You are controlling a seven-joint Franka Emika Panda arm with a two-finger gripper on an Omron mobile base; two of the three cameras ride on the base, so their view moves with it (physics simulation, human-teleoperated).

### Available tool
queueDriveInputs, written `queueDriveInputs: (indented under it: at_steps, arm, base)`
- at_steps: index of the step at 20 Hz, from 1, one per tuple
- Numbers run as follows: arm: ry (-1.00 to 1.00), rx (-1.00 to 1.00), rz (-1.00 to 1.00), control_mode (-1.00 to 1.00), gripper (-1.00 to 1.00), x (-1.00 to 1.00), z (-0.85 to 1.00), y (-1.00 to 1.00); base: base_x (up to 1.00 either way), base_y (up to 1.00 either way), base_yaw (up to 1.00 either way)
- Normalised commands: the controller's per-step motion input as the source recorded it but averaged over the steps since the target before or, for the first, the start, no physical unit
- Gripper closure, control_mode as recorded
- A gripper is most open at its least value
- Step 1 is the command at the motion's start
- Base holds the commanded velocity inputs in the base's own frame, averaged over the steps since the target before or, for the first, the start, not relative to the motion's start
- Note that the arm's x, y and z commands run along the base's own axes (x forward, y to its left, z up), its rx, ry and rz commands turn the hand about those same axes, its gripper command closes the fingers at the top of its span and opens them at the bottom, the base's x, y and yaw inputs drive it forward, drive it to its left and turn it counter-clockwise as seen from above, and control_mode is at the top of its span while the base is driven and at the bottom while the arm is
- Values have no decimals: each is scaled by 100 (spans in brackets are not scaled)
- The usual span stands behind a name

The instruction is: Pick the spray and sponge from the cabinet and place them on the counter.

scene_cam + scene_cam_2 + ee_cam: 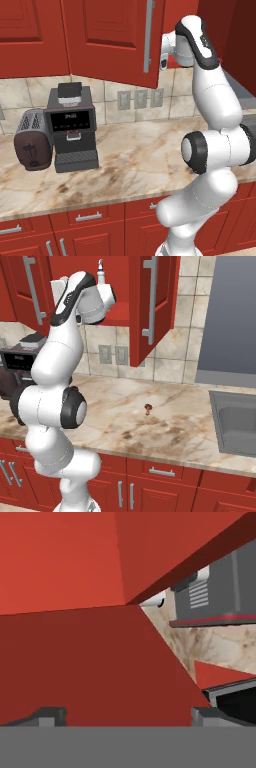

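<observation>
The red cabinet (122,311) stands open, its door (150,306) swung out toward me. The spray is not in view. My hand (105,292) is at the open cabinet door. In the hand view my gripper (127,716) is open, its fingertips (50,714) far apart, facing red cabinet panels with nothing between them. The sponge is hidden. The marbled counter (135,155) runs below.
A dark coffee machine (72,125) and a toaster (32,142) stand on the counter at the left. A small brown thing (147,408) lies mid-counter, and a steel sink (235,421) is at the right. The open door (120,40) hangs beside my forearm.
</observation>
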Motion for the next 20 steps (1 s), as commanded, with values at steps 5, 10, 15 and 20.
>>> queueDriveInputs:
  at_steps: [5, 10, 15, 20]
  arm:
    - [4, 7, 16, -100, -100, -34, 13, 19]
    - [-8, 17, 3, -100, -100, -64, 19, 17]
    - [-6, 7, 0, -100, -100, -94, 1, 31]
    - [-5, 0, 0, -100, -100, -94, 0, 42]
  base:
    - [0, 0, 0]
    - [0, 0, 0]
    - [0, 0, 0]
    - [0, 0, 0]
